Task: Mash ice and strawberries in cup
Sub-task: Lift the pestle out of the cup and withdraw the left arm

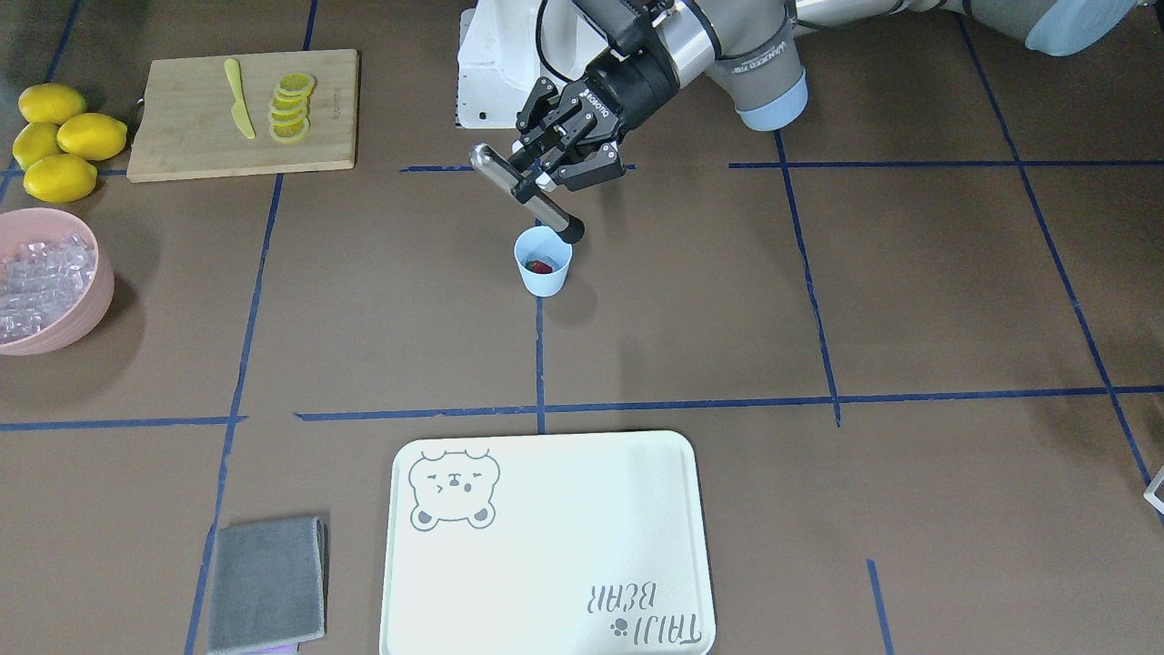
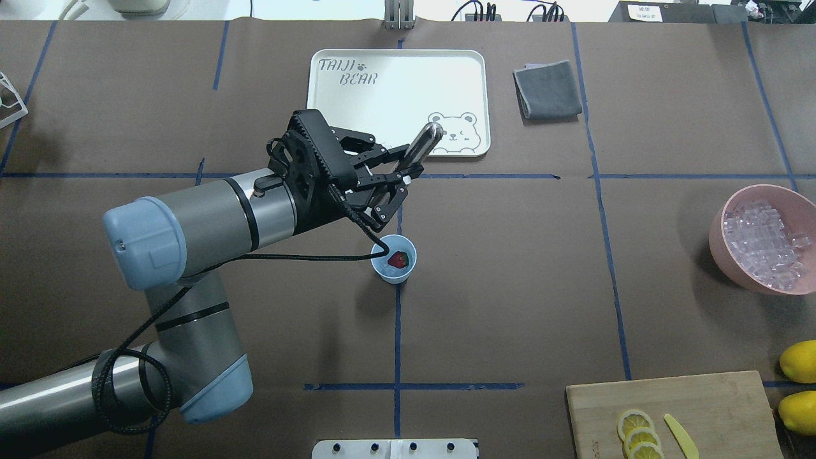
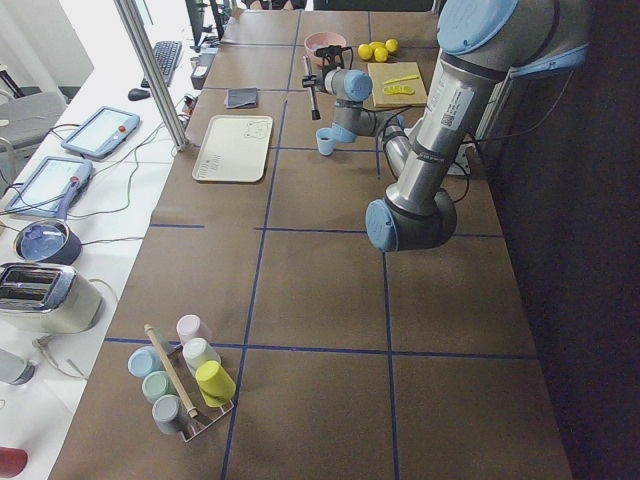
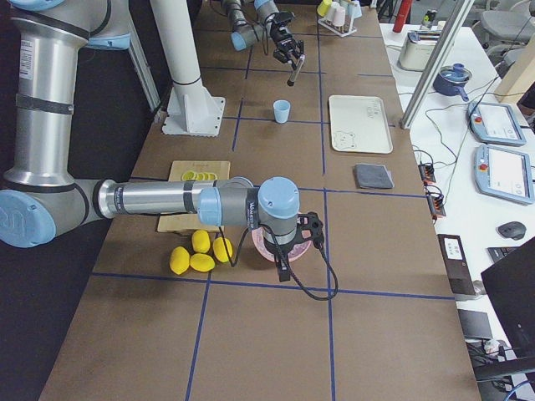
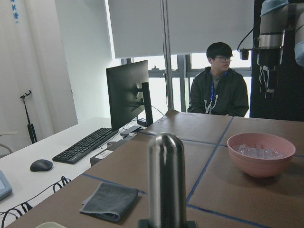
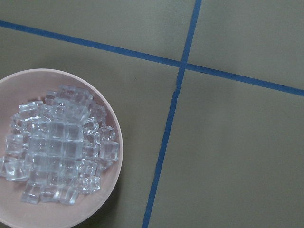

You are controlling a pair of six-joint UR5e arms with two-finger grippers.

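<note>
The pale blue cup [image 1: 543,264] [image 2: 394,258] stands upright at the table's middle. One red strawberry [image 1: 540,267] [image 2: 398,259] lies inside it. I cannot tell if ice is in the cup. My left gripper [image 1: 536,182] [image 2: 398,175] is shut on a steel muddler [image 1: 527,194] [image 2: 421,145], held tilted. Its black tip is held well above the cup's rim. The ice [image 1: 41,282] [image 2: 765,239] [image 6: 61,152] fills a pink bowl [image 2: 720,245]. My right gripper [image 4: 288,251] hangs over that bowl; it is open.
A cream bear tray [image 1: 546,546] [image 2: 398,102] and a folded grey cloth [image 1: 268,582] [image 2: 548,89] lie on the operators' side. A wooden board [image 1: 182,136] with lemon slices and a yellow knife, and whole lemons [image 1: 59,141], sit by the bowl.
</note>
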